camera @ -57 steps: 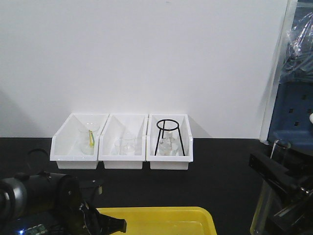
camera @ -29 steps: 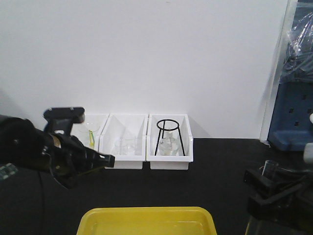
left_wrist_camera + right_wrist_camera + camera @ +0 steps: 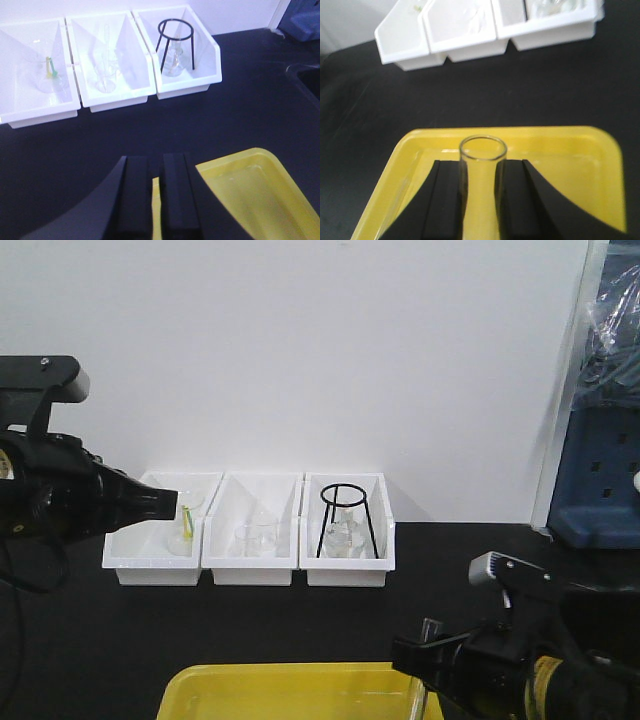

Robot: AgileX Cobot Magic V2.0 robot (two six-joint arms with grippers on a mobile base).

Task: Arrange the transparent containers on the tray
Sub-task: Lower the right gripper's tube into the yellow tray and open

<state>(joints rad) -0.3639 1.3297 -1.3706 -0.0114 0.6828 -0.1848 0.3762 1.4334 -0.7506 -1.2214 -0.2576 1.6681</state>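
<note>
Being likely slick, fragile glass, the test tube (image 3: pixel 482 150) is pinched below its rim by the right gripper (image 3: pixel 481 175); the left gripper (image 3: pixel 156 167) is partly open, empty

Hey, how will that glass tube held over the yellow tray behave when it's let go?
Probably fragile: the test tube looks like thin clear glass. Likely to roll, being a smooth round cylinder, though the raised rim of the tray should stop it. Possibly slippery in the right pincer, whose faces look flat.
</note>
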